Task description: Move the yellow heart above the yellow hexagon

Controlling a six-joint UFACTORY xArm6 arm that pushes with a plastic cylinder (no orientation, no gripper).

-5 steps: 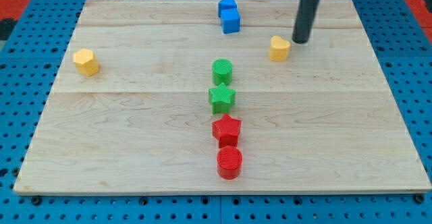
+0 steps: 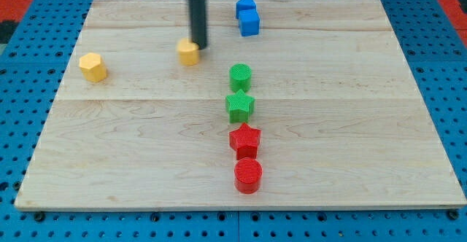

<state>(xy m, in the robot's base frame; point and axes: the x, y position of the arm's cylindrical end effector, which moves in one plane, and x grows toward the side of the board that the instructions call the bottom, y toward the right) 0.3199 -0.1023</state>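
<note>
My tip (image 2: 199, 47) grips nothing, touching the yellow heart block (image 2: 188, 52) from the view's right. One yellow hexagon block (image 2: 93, 66) sits well left. Two blue blocks (image 2: 247, 16), two green (image 2: 239, 91) and two red (image 2: 246, 157) share the wooden board (image 2: 365, 125).

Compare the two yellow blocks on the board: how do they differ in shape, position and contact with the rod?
The yellow heart lies nearer the board's middle; the yellow hexagon sits by the view's left edge, slightly lower. My tip stands against the yellow heart's right side, while the yellow hexagon stands alone. The yellow heart looks smaller and notched; the yellow hexagon has flat sides. Both are the same yellow and rest flat on the wooden board.
</note>
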